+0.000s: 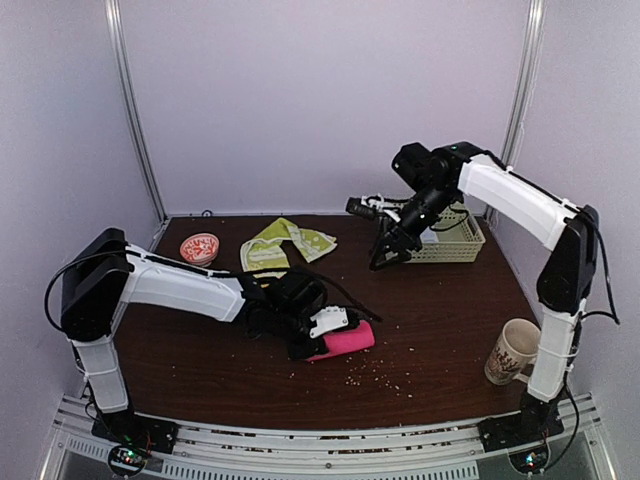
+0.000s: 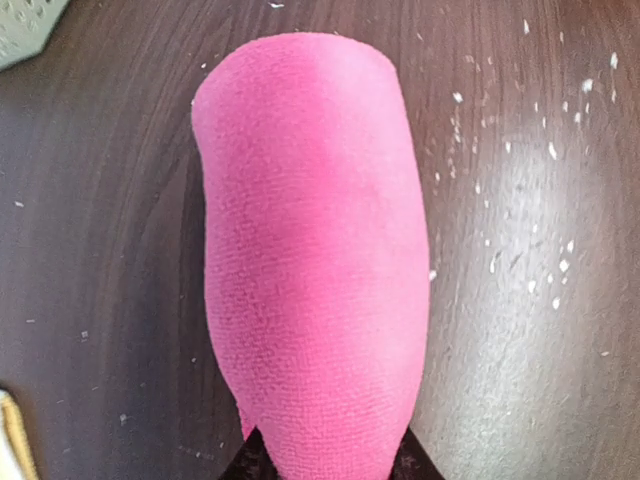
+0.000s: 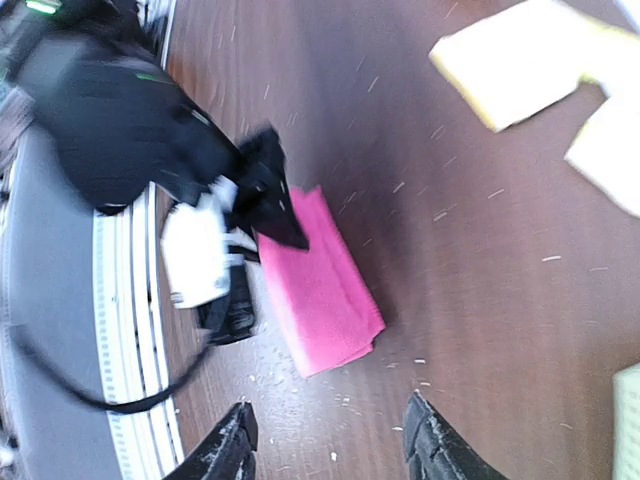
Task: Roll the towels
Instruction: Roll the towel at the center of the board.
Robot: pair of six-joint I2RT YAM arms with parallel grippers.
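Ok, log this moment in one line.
left pincer: shut on pink towel | right pincer: open, empty, raised | green towel: unrolled

Wide open tabletop [image 1: 440, 310] right of the pink towel [image 1: 352, 340], clear through to the mug [image 1: 511, 351]. Left arm [image 1: 190, 288] walls off its left side. Yellow-green cloth [image 1: 282, 245], bowl [image 1: 199, 247], basket [image 1: 452, 238] crowd the back; right gripper [image 1: 388, 258] hangs there, seemingly above the surface.

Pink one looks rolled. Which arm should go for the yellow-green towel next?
Right, most likely. The right gripper hangs open and empty, not far from the yellow-green towel, while the left gripper is closed on the pink towel.
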